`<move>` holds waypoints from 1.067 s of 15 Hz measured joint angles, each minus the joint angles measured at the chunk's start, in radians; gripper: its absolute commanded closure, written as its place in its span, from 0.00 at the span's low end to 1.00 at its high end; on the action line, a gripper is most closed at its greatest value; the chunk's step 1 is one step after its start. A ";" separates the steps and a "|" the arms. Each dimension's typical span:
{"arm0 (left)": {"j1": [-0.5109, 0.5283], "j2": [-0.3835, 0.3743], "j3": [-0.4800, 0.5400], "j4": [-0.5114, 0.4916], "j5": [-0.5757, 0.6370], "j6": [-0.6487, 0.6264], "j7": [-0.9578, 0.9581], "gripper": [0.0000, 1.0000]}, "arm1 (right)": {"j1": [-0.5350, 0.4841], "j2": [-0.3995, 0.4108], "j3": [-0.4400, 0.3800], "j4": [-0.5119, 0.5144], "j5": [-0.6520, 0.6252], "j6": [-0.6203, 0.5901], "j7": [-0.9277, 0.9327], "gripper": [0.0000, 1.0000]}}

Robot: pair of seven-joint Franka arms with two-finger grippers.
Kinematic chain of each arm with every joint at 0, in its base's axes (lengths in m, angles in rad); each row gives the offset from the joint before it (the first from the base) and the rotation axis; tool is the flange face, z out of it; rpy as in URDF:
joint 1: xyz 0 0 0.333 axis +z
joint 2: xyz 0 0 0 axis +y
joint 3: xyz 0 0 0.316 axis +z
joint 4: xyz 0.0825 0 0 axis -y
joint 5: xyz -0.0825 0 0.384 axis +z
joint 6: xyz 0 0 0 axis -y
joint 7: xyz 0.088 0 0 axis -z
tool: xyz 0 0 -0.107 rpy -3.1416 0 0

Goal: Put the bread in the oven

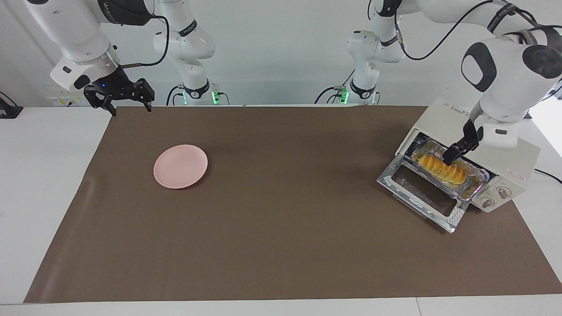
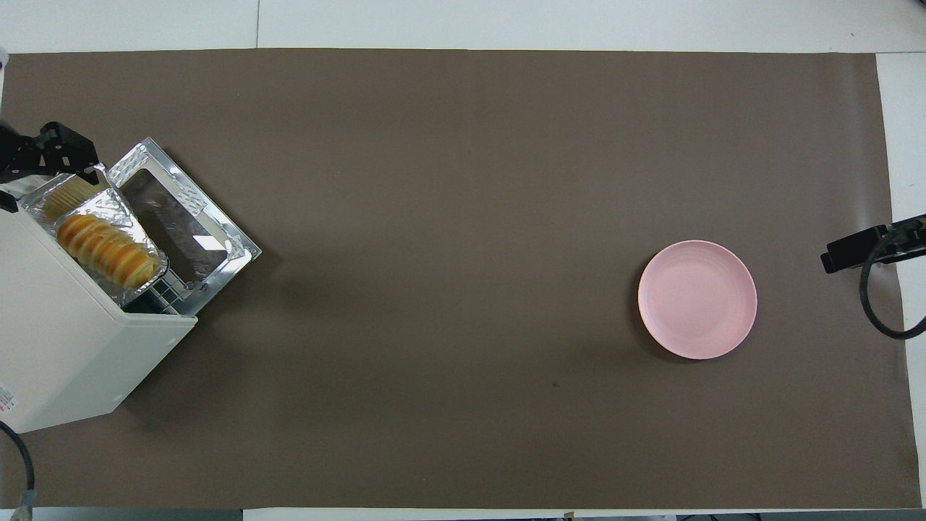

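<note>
The bread point(image 1: 442, 169) lay in a foil tray point(image 1: 476, 184) on the rack at the mouth of the oven point(image 1: 518, 156), whose door point(image 1: 421, 193) hung open and flat toward the middle of the table point(image 1: 281, 210). In the overhead view the oven sat at about nine o'clock on the brown mat, at the left arm's end. The left gripper point(image 1: 452, 154) hung well above the tray's end farther from the robots, fingers spread and holding nothing. A pink plate point(image 1: 180, 166) lay near three o'clock in the overhead view, well apart from the oven. The right gripper point(image 1: 119, 97) waited over the middle of the mat's short edge at the right arm's end, fingers apart and empty.
</note>
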 measured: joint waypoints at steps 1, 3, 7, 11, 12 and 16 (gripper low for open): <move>0.000 -0.029 0.001 -0.004 0.000 -0.047 0.069 0.00 | 0.000 0.000 0.000 0.000 0.000 0.000 0.000 0.00; 0.004 -0.086 0.002 -0.028 0.000 -0.104 0.184 0.00 | 0.000 0.000 0.000 0.000 0.000 0.000 0.000 0.00; 0.155 -0.169 -0.140 -0.089 -0.004 -0.130 0.243 0.00 | 0.000 0.000 0.000 0.000 0.000 0.000 0.000 0.00; 0.354 -0.238 -0.381 -0.162 -0.004 -0.127 0.246 0.00 | 0.000 0.000 0.000 0.000 0.000 0.000 0.000 0.00; 0.369 -0.242 -0.412 -0.169 -0.004 -0.125 0.246 0.00 | 0.000 0.000 0.000 0.000 0.000 0.000 0.000 0.00; 0.375 -0.242 -0.441 -0.172 -0.004 -0.122 0.246 0.00 | 0.000 0.000 0.000 0.000 0.000 0.000 0.000 0.00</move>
